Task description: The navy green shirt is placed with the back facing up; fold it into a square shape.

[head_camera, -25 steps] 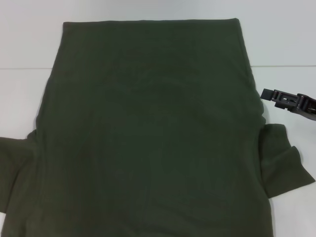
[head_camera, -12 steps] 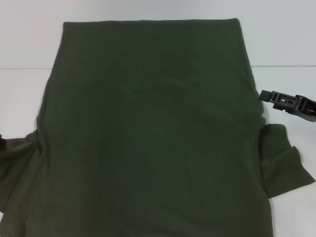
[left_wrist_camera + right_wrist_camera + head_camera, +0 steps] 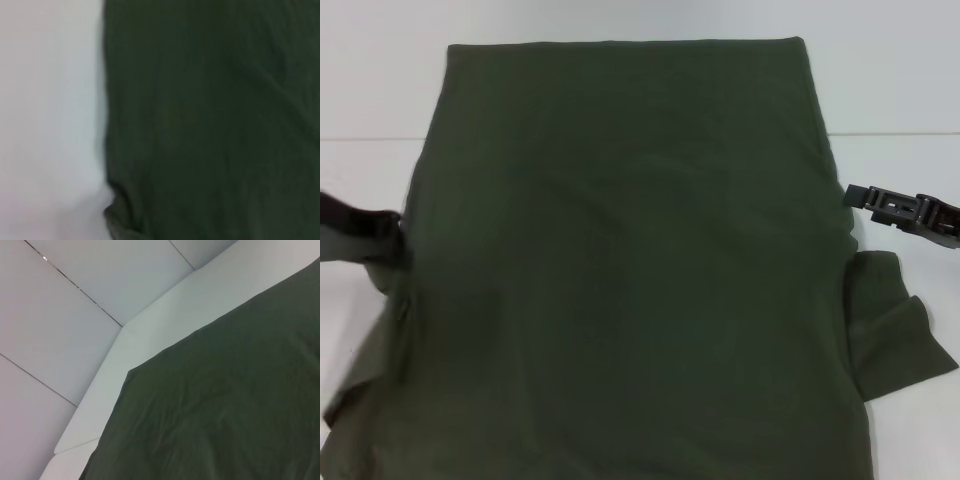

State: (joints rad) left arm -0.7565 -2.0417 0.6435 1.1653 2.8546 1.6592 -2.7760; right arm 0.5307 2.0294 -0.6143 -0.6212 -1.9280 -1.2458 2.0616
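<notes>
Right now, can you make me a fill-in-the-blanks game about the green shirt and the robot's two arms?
1. The navy green shirt lies on a table whose colour is ____.
2. The shirt's right sleeve lies flat; the bunched-up sleeve is on the robot's ____ side.
3. The right gripper is at the shirt's ____ edge.
4. The left gripper is at the shirt's ____ edge.

Missing words: white; left; right; left
</notes>
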